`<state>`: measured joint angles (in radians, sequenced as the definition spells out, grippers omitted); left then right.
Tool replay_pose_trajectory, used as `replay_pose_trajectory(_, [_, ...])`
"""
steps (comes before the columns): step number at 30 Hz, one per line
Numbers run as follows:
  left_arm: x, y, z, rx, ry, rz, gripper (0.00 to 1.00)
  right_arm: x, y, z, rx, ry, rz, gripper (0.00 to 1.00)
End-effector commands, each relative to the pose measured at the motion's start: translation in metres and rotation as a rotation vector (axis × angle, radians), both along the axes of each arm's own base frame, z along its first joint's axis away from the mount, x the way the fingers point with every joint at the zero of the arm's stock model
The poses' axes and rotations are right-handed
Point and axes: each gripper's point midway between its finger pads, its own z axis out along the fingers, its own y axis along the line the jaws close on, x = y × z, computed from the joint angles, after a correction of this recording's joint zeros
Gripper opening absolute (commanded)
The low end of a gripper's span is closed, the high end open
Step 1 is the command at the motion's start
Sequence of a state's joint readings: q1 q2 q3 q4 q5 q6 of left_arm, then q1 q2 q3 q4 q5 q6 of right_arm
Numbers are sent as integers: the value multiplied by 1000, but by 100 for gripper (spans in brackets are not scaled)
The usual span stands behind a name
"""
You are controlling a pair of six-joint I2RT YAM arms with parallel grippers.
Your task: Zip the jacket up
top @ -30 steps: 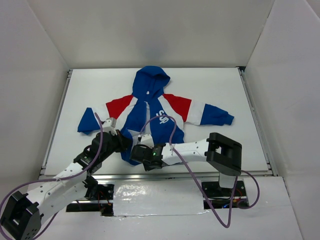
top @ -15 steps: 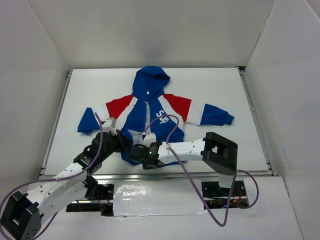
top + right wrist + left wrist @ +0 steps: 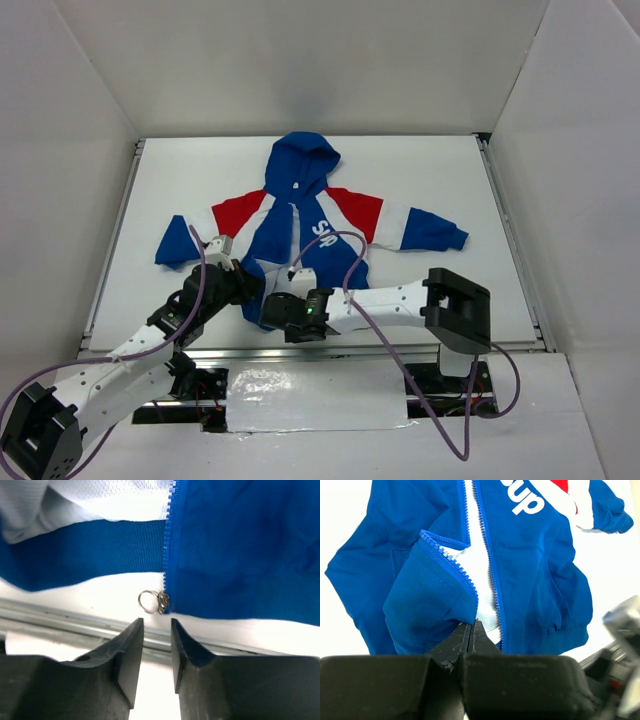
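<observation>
Since a moment ago the right gripper (image 3: 156, 626) has risen a little at the near hem of the jacket (image 3: 310, 200), which lies flat on the table (image 3: 450, 170), hood far. Its fingers stand slightly spread, just short of the zipper pull (image 3: 152, 601). The left gripper (image 3: 471, 626) pinches the jacket's left front edge at the hem.

The jacket (image 3: 300, 215) lies flat mid-table (image 3: 430, 170), hood far, hem near. The left gripper (image 3: 471, 626) is at the hem, on the left front flap. The right gripper (image 3: 156, 622) is just to its right, nearer than the hem, with the zipper pull (image 3: 152, 601) just beyond its fingertips.
</observation>
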<state>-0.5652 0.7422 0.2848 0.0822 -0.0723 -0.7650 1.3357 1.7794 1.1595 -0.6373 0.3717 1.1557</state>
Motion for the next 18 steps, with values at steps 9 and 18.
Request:
replay_pose_trajectory(9, [6, -1, 14, -17, -45, 6, 0, 40, -18, 58, 180, -271, 258, 91])
replay_pose_trajectory(18, [5, 0, 14, -18, -44, 12, 0, 45, -40, 21, -87, -278, 537, 49])
